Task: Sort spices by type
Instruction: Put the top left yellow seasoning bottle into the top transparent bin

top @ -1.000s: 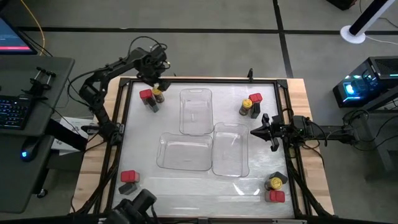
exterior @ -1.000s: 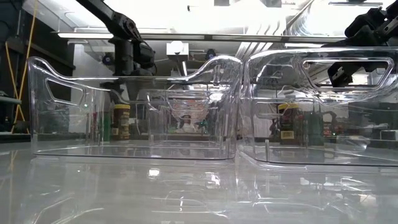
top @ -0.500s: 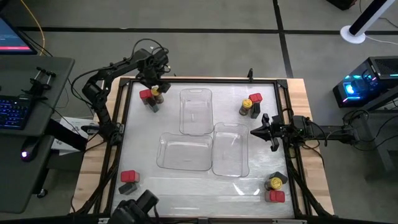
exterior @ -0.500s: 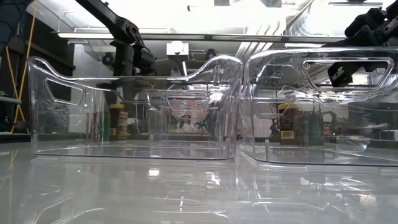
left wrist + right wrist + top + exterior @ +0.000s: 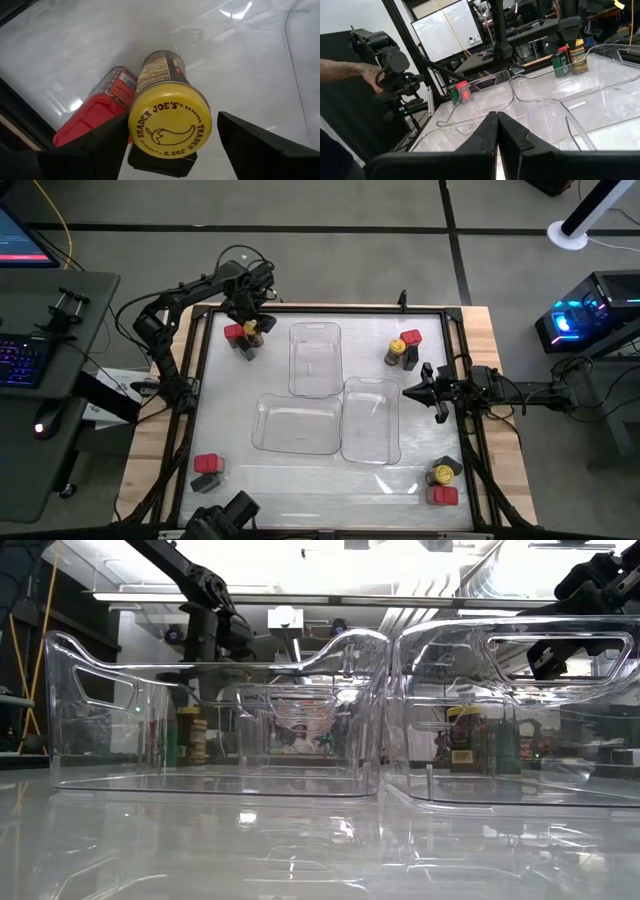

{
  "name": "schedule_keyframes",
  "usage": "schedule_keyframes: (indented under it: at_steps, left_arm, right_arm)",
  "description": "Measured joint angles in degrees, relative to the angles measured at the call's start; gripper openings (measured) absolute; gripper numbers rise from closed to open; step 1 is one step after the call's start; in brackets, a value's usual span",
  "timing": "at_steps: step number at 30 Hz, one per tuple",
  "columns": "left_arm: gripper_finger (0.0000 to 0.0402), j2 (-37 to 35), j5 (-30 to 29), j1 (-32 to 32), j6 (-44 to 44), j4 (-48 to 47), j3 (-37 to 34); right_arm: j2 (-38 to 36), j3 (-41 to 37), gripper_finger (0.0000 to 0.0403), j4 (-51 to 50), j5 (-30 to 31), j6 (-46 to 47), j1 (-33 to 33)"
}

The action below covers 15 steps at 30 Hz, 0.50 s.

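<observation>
At the table's far left stands a group of three spices: a yellow-lidded jar (image 5: 170, 122), a red square-topped one (image 5: 95, 120) and a dark blocky one (image 5: 160, 159). My left gripper (image 5: 250, 318) hangs over this group, pointing down. It is open, with one finger on either side of the yellow lid and apart from it. My right gripper (image 5: 408, 391) is shut and level at the table's right edge, holding nothing. More spices stand at the far right (image 5: 403, 348), near right (image 5: 443, 480) and near left (image 5: 207, 472).
Three clear plastic trays lie mid-table: one at the far middle (image 5: 315, 330), and two nearer, side by side (image 5: 262, 425) (image 5: 372, 455). A raised frame (image 5: 330, 310) runs round the table. In the right wrist view a person's arm (image 5: 345, 70) shows beyond the table.
My left arm has shifted slightly toward the table's right and tipped a little over the far-left spices. Its fingers stay apart.
</observation>
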Motion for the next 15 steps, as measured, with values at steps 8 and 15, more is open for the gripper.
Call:
schedule_keyframes:
  at_steps: [8, 15]
  left_arm:
    - [0.0186, -0.09, -0.02, -1.64, -0.32, -1.06, 0.01]
    - [0.0172, -0.51, 0.35, -0.05, 6.03, -4.82, 4.77]
  right_arm:
    - [0.00, 0.00, 0.0001, 0.00, -0.02, 0.02, 0.02]
    - [0.00, 0.00, 0.0001, 0.00, -0.01, 0.02, 0.02]
